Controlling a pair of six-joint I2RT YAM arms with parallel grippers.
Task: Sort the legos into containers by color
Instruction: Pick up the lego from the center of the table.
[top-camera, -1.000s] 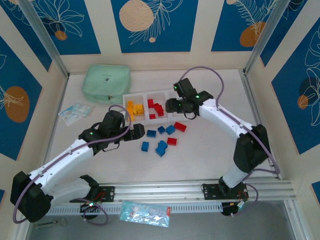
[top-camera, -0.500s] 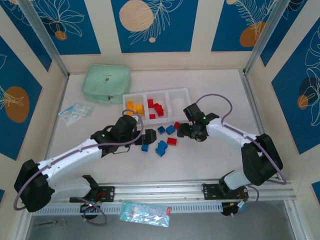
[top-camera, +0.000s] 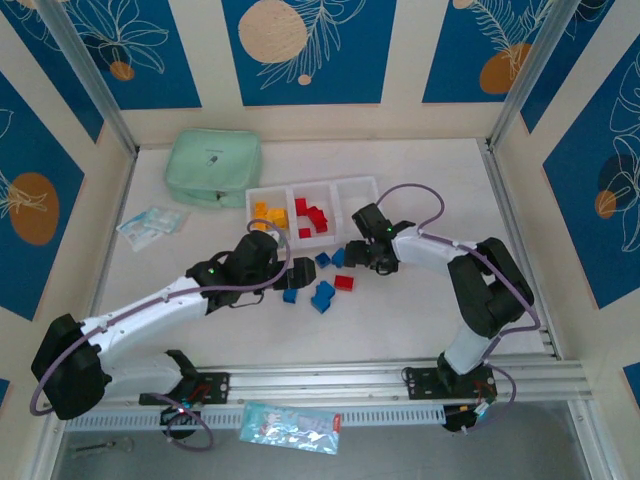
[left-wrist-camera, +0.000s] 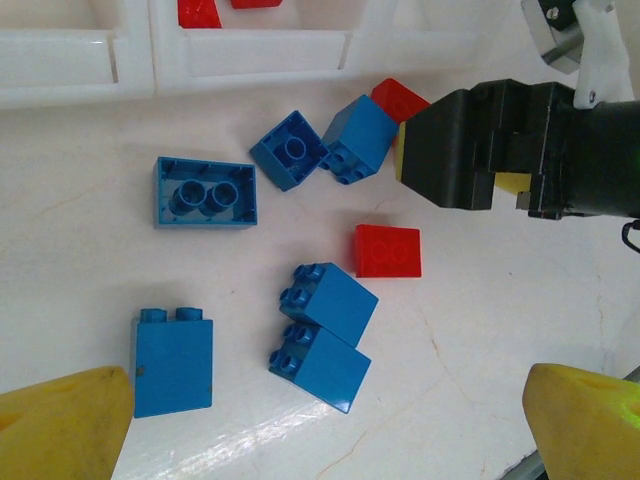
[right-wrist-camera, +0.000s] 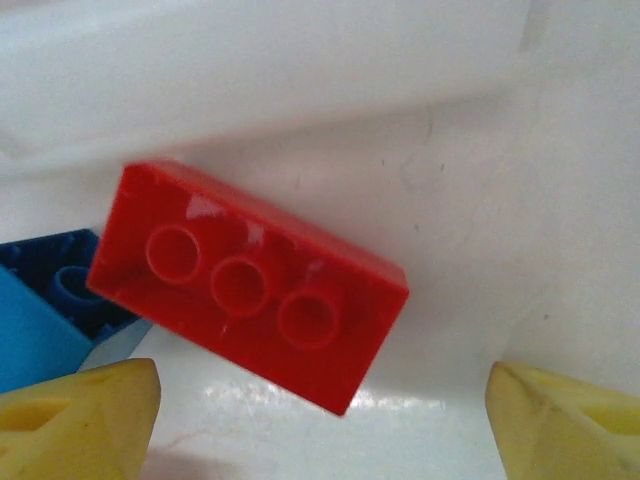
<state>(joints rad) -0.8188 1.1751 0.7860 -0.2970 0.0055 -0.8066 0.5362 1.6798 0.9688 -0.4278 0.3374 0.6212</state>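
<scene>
White tabletop hemmed by blue-and-cream leaf panels is what I work over, with a mint pouch at the back left. Just right of the pouch sits the white tray. It has yellow bricks in its left compartment and red bricks in the middle one. Near its front wall a scatter of loose bricks lies on the table, and both arms reach in over it.

From the left wrist I see the left gripper spread wide, its yellow fingertips at the bottom corners, clamping nothing. Ahead of it lie six blue bricks, two hollow-side up and the rest tipped on their sides. Two red bricks lie among them.

The right gripper hangs low just in front of the tray, jaws also wide and gripping nothing. Between its tips, touching neither, lies an upturned red brick. Its hollow side shows three tubes, it sits skewed to the tray wall, and its left end rests against a blue one.
</scene>
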